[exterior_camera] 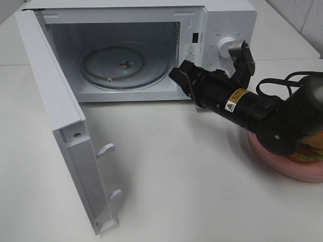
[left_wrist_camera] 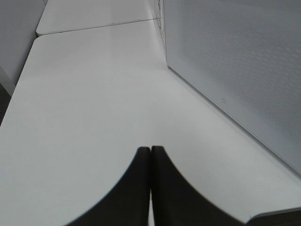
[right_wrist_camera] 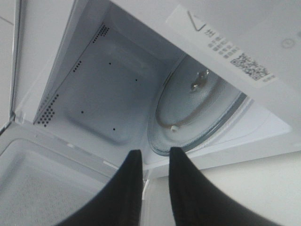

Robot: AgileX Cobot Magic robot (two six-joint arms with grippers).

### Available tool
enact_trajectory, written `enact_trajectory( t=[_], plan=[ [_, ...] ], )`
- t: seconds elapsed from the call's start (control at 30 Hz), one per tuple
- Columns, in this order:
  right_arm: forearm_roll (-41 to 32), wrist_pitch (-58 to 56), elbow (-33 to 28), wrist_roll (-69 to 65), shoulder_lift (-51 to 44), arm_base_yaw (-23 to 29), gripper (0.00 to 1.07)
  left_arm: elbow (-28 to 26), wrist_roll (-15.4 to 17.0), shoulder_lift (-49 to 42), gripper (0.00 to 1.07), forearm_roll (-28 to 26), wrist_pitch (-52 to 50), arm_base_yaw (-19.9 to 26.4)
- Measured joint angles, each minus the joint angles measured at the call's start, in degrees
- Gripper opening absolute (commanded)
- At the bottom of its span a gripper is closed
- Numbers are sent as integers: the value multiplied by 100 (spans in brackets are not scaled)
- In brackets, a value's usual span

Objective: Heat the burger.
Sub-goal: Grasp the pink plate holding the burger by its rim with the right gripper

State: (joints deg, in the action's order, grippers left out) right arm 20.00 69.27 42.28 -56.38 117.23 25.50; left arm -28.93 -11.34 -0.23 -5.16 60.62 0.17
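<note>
White tabletop (exterior_camera: 176,166) carries one microwave (exterior_camera: 222,15), whose one door (exterior_camera: 50,101) stands swung wide to the left, with two latch hooks (exterior_camera: 107,148) on its edge. The left gripper (left_wrist_camera: 150,149) hangs low over the table beside the door's outer face, its two fingers pressed together on nothing. One glass turntable (exterior_camera: 126,68) lies bare in the cavity. One dial (exterior_camera: 224,45) sits on the panel. The right gripper (right_wrist_camera: 156,155) hovers at the opening's lower right corner, fingers slightly parted and empty. At far right, one pink plate (exterior_camera: 272,164) holds the one burger (exterior_camera: 309,151), mostly hidden behind the black arm.
</note>
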Motion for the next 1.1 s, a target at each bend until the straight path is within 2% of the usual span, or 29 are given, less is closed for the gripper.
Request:
enact_trajectory(
  t=[0.37, 0.43, 0.53, 0.6, 0.7, 0.8, 0.97, 1.1],
  plan=[
    [647, -74, 0, 1329, -11, 0, 25, 0, 0, 0, 0, 0, 0, 0],
    [716, -498, 0, 1982, -155, 0, 26, 0, 0, 0, 0, 0, 0, 0],
    [739, -659, -6, 2194, -218, -6, 27, 0, 0, 0, 0, 0, 0, 0],
    [940, -1398, -6, 3008, -527, -6, 27, 0, 0, 0, 0, 0, 0, 0],
    [1134, -2000, -11, 3398, -819, -6, 27, 0, 0, 0, 0, 0, 0, 0],
    [1243, -2389, -11, 3564, -1014, -6, 27, 0, 0, 0, 0, 0, 0, 0],
    [1306, -3804, -11, 3650, -1644, -6, 27, 0, 0, 0, 0, 0, 0, 0],
    [1306, -4492, -6, 3661, -1937, -6, 27, 0, 0, 0, 0, 0, 0, 0]
  ],
)
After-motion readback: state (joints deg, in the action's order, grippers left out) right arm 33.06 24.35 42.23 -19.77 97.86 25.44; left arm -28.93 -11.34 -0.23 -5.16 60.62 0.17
